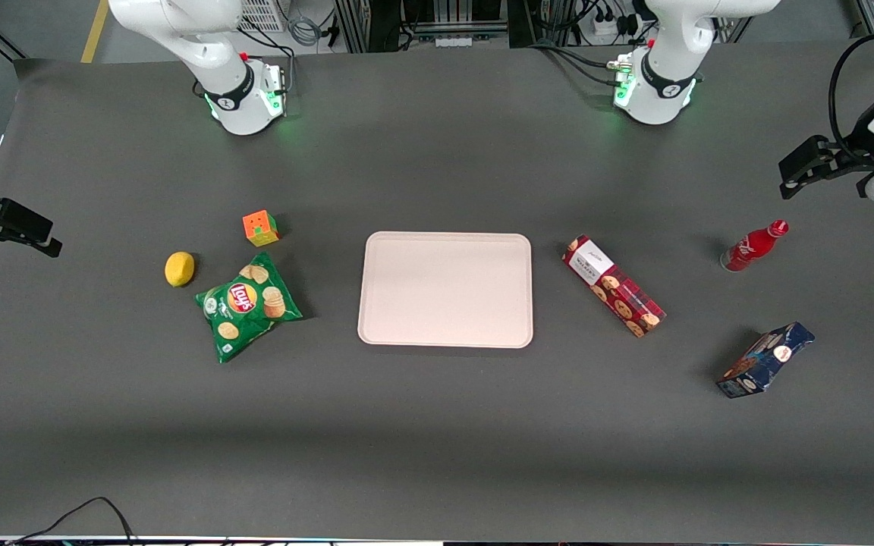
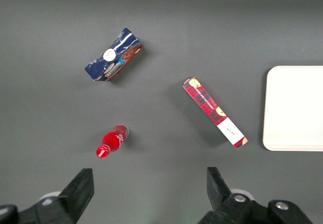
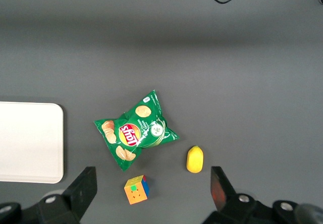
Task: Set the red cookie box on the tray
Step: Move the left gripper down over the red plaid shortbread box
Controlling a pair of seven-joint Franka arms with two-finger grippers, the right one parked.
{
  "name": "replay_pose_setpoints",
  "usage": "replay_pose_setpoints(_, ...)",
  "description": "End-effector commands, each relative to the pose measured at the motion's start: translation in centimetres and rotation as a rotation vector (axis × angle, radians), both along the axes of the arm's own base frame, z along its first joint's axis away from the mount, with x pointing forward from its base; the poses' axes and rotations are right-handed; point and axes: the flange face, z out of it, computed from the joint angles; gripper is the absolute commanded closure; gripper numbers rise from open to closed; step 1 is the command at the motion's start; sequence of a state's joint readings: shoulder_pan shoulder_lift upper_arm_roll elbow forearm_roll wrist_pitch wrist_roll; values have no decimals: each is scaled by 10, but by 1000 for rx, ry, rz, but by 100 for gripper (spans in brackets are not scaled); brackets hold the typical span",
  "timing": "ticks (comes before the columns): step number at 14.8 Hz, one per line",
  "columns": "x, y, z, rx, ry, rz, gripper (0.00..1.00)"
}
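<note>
On the grey bench [image 1: 437,425], the red cookie box [image 1: 614,285] was seen lying flat and skewed just beside the tray [image 1: 445,289], toward the working arm's end, apart from its rim, with the white label end pointing away from the front camera. It was judged to be a light, fairly stiff cardboard carton that could dent under hard squeezing, with breakable cookies inside; a hold across its narrow width near the middle was judged best, the fingers turned to match its slant. The pincer [image 2: 149,191] was held high above the bench at the working arm's end, spread wide and holding nothing. The tray was seen to be bare. A small red bottle [image 1: 752,246] and a dark blue snack box [image 1: 765,359] lay well apart from the carton.
</note>
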State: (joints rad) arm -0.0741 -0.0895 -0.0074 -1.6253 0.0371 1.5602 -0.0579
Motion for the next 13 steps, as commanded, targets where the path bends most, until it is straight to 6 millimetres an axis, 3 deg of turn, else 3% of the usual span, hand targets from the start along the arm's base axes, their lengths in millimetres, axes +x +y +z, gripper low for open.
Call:
replay_pose_setpoints(1,0,-4,7,-37,-14,1,0)
replay_pose_setpoints(6,1,-6,6,-38,-16,16,0)
replay_pose_setpoints(8,4,-7,-1,-40,-10,106,0)
replay_pose_setpoints(13,25,-29,-53,-37,24,387,0)
